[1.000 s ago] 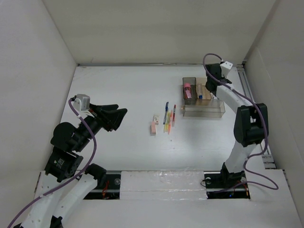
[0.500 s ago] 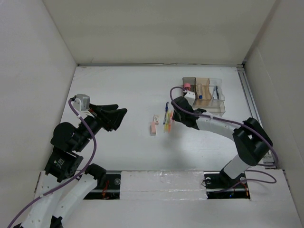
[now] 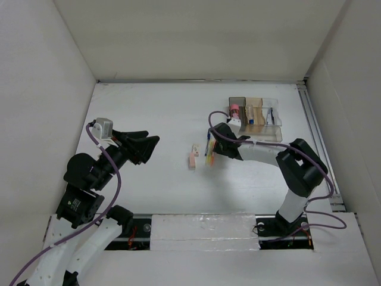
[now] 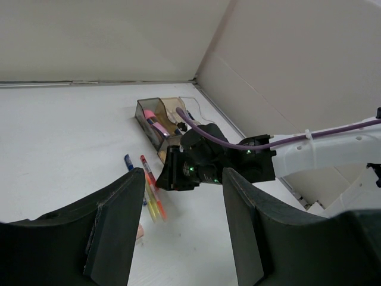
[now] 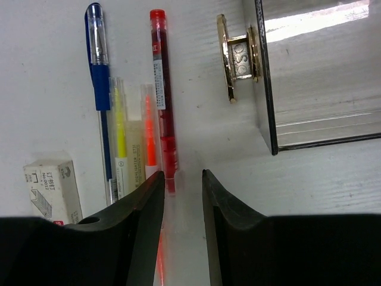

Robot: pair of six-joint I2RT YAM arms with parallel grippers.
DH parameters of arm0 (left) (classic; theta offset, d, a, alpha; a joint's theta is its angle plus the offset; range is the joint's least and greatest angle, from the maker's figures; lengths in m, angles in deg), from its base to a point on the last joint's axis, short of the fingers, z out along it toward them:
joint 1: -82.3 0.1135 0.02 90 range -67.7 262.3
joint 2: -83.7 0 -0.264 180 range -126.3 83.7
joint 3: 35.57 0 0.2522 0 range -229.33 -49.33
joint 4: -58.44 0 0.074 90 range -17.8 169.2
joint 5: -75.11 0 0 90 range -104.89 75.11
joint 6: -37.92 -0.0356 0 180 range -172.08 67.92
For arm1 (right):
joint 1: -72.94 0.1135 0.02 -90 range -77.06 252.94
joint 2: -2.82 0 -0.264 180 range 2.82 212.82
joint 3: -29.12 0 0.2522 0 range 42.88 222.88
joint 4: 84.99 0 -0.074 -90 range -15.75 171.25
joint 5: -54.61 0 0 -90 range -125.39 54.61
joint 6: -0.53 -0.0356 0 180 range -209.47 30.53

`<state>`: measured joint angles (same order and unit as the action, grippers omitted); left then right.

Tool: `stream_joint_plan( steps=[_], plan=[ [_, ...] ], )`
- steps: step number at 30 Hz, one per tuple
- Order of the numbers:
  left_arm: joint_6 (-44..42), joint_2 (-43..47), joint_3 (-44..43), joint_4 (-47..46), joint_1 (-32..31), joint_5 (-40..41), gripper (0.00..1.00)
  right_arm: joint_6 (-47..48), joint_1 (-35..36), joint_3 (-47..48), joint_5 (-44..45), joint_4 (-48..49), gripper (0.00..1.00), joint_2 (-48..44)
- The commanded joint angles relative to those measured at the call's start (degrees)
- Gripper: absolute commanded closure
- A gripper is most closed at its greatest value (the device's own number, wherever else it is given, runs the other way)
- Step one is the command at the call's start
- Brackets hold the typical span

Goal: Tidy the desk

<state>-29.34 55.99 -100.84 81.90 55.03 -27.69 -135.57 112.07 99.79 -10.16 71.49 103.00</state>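
Five writing tools lie side by side mid-desk: blue pen (image 5: 101, 77), yellow highlighter (image 5: 120, 143), pale yellow highlighter, orange highlighter (image 5: 149, 131), red pen (image 5: 161, 89), all roughly parallel, with a small white box (image 5: 52, 187) just left of them. The desk (image 3: 149, 113) is the white tabletop under everything, both arm bases at its near edge. The right gripper (image 5: 181, 179) hangs low over the row, fingers parted a little and lined up with the red pen's near end; the gap looks wider than the pen and nothing is pinched. Likely it is set up this way to take the outermost pen without knocking its neighbours. The clear tray (image 5: 265, 77) sits just right of the pens, a gold knob fixed to its outer wall, so the carry would be short. That tray already holds a pink item (image 3: 234, 109) in one far compartment. The left gripper (image 4: 183, 179) hovers well apart on the left side, fingers spread and empty, aimed at the work area, probably parked clear of the right arm's reach. Risk: closing fingers may drag the orange highlighter along.
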Motion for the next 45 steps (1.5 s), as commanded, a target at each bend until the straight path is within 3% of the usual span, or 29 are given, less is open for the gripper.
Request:
stream_joint_plan(
  steps=[1, 8, 14, 21, 25, 28, 33, 36, 40, 45],
  plan=[
    [-0.6, -0.2, -0.3, -2.3, -0.2, 0.1, 0.49, -0.2, 0.3, 2.1, 0.0, 2.3, 0.63, 1.0],
    [-0.6, -0.3, -0.3, -2.2, -0.2, 0.1, 0.49, 0.0, 0.3, 2.7, 0.0, 2.0, 0.64, 2.8],
    [-0.7, -0.4, -0.3, -2.4, -0.2, 0.1, 0.49, 0.3, 0.3, 3.0, 1.5, 1.5, 0.91, 2.0],
    [-0.6, -0.4, -0.2, -2.4, -0.2, -0.3, 0.49, 2.2, 2.2, 4.4, 6.3, -1.5, 0.97, -9.8],
    [-0.6, -0.1, -0.1, -2.4, -0.2, 0.0, 0.49, 5.1, -3.7, 3.6, 2.6, -0.4, 0.98, -16.7],
    [-0.7, -0.2, -0.2, -2.3, -0.2, 0.1, 0.49, 6.3, -12.8, 1.8, -2.1, 0.9, 0.98, -19.1],
    [-0.7, -0.1, -0.3, -2.5, -0.2, -0.1, 0.49, 8.7, -29.2, 3.2, -8.6, 0.4, 0.97, -17.8],
    [-0.7, -0.2, -0.1, -2.4, -0.2, -0.6, 0.49, 9.1, -34.5, 6.2, -12.0, -0.8, 0.98, -14.7],
    [-0.7, -0.2, 0.0, -2.4, -0.2, -0.3, 0.49, 10.1, -36.8, 9.9, -15.1, -1.0, 0.99, -9.6],
    [-0.8, -0.2, -0.1, -2.5, -0.2, -0.3, 0.49, 11.3, -36.8, 15.6, -12.5, -3.2, 1.0, -3.2]
  ],
)
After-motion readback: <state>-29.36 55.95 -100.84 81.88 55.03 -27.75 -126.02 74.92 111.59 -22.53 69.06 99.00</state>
